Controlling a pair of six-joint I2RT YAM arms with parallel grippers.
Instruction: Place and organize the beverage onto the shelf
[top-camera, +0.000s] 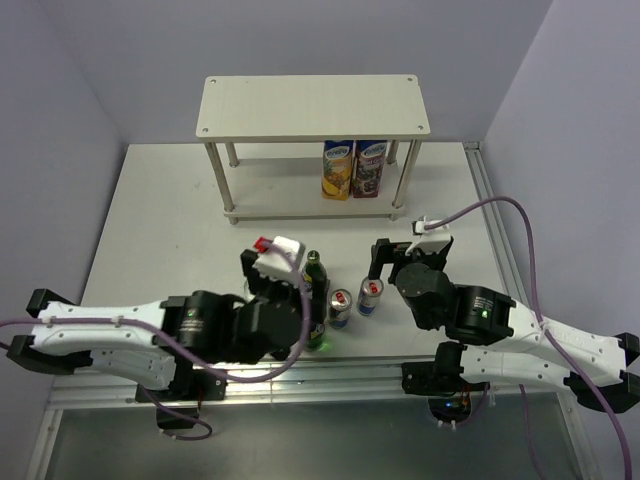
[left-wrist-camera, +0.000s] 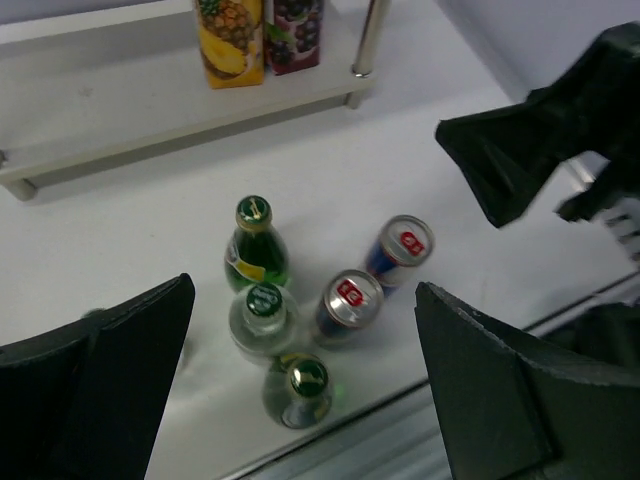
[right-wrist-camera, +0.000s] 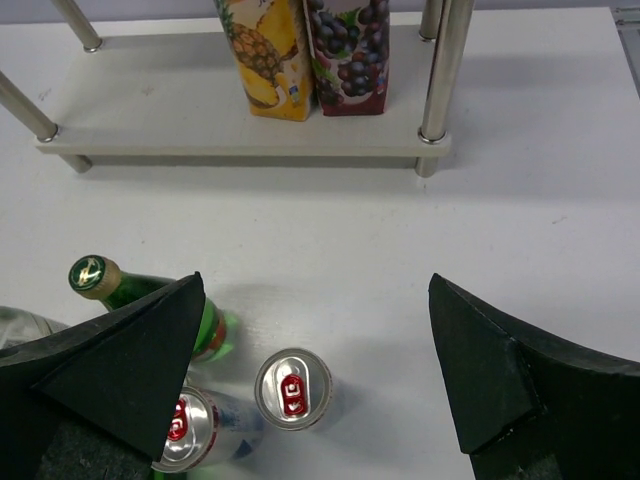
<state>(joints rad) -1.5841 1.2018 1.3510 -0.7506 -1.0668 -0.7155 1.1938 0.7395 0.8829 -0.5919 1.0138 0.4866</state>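
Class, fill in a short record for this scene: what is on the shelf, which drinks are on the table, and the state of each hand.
shelf, lower board: pineapple juice carton beside purple juice carton
table: green bottle, clear bottle, third bottle, near can, far can, clustered before the shelf
left hand: open, over the cluster
right hand: open, holding nothing

Five drinks stand clustered on the white table (left-wrist-camera: 120, 220), below the wide-spread left gripper (left-wrist-camera: 305, 295).
The green bottle (left-wrist-camera: 257, 255) with a yellow label is farthest, the clear bottle (left-wrist-camera: 263, 318) touches its near side, and a green-capped bottle (left-wrist-camera: 300, 390) is nearest. Two cans (left-wrist-camera: 405, 245) (left-wrist-camera: 348, 300) stand just right of them. Beyond, the shelf (left-wrist-camera: 130, 115) holds a pineapple carton (left-wrist-camera: 230, 40) and a berry carton (left-wrist-camera: 293, 35). The right gripper (left-wrist-camera: 540, 140) is at upper right.
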